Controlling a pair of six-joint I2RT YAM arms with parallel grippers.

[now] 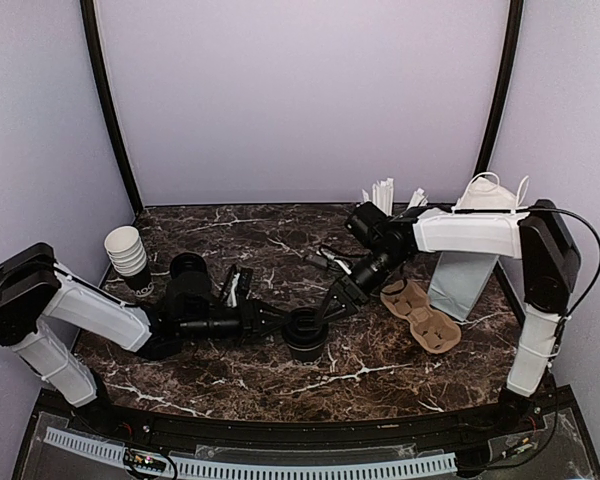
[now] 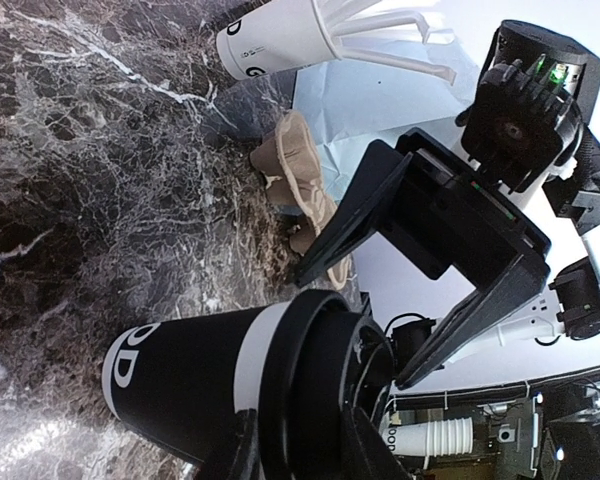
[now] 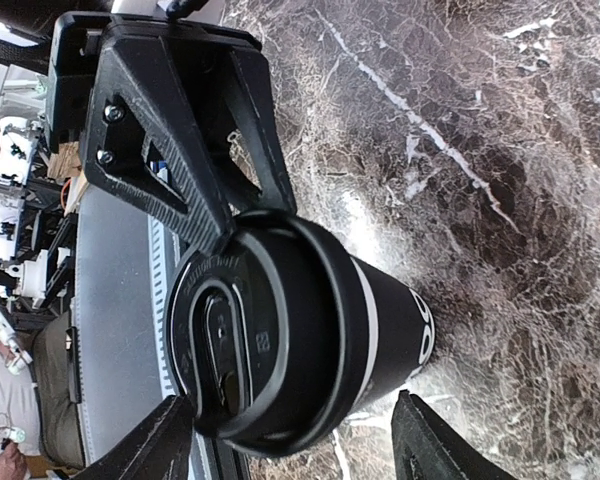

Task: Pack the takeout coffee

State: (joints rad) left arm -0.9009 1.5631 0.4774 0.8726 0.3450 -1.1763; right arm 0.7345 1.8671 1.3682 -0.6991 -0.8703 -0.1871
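Note:
The takeout coffee (image 1: 305,333), a dark paper cup with a black lid, stands upright on the marble table (image 1: 280,230) near the front centre. My left gripper (image 1: 285,322) reaches in from the left and is shut on it. In the left wrist view its fingers (image 2: 225,450) are at the lid. My right gripper (image 1: 332,303) comes down from the upper right and stands open. In the right wrist view its fingertips (image 3: 430,440) straddle the cup (image 3: 310,330), with a gap on the cup's body side.
A brown pulp cup carrier (image 1: 421,316) lies right of the cup, with a grey paper bag (image 1: 462,285) behind it. A stack of white cups (image 1: 127,252) and another black-lidded cup (image 1: 188,268) stand at the left. A white cup of sticks (image 1: 384,196) is at the back.

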